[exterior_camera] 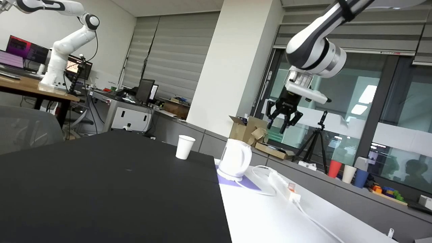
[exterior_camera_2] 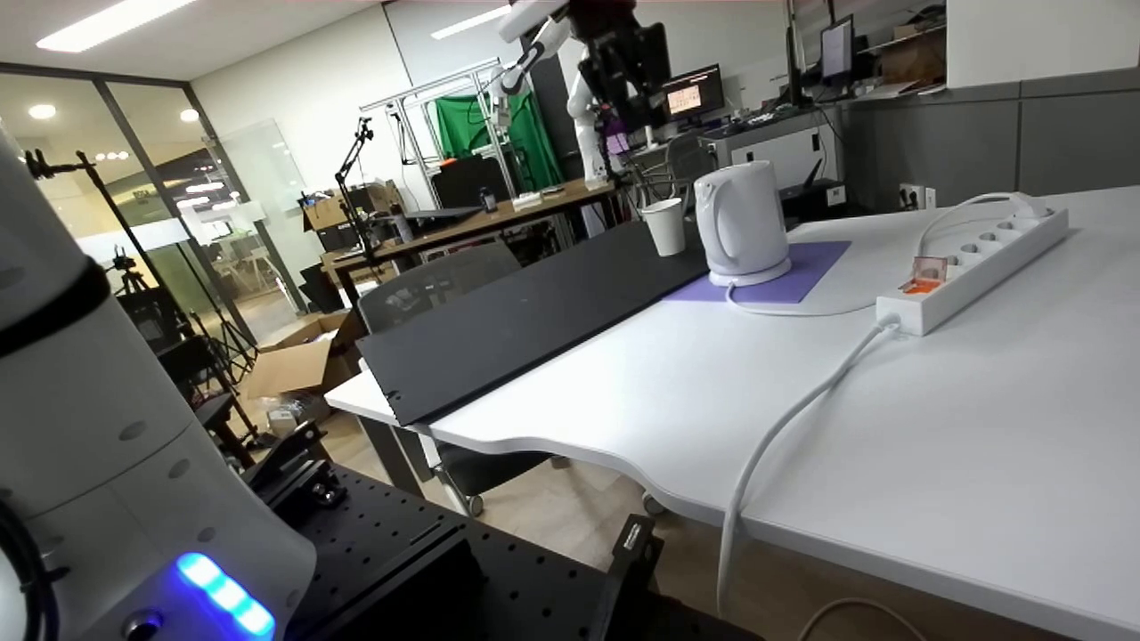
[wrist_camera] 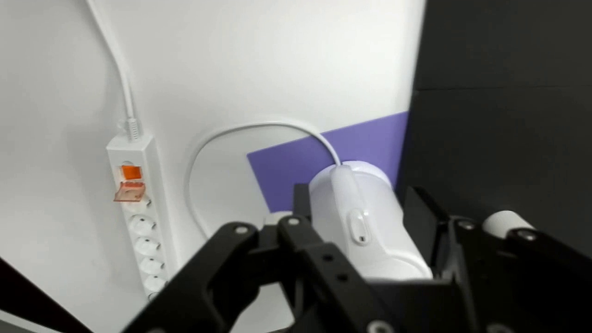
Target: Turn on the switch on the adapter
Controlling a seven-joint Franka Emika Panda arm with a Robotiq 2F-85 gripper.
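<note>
The adapter is a long white power strip on the white table, seen in both exterior views (exterior_camera: 293, 195) (exterior_camera_2: 997, 271) and at the left of the wrist view (wrist_camera: 142, 222). Its orange switch (wrist_camera: 131, 172) sits at the cord end, with a clear orange-tinted flap (wrist_camera: 130, 192) lifted open beside it. The switch also shows in an exterior view (exterior_camera_2: 923, 286); whether it is on or off I cannot tell. My gripper (exterior_camera: 276, 127) is open and empty, high above the table. In the wrist view its fingers (wrist_camera: 360, 203) frame the kettle from above, apart from it, and the adapter lies well to their left.
A white kettle (exterior_camera_2: 744, 218) stands on a purple mat (exterior_camera_2: 815, 267), its cord looping to a plug (exterior_camera_2: 1030, 206) at the adapter's far end. A white paper cup (exterior_camera: 185, 147) stands on the black board (exterior_camera: 135, 189). The adapter's cord (exterior_camera_2: 784, 418) hangs over the table edge.
</note>
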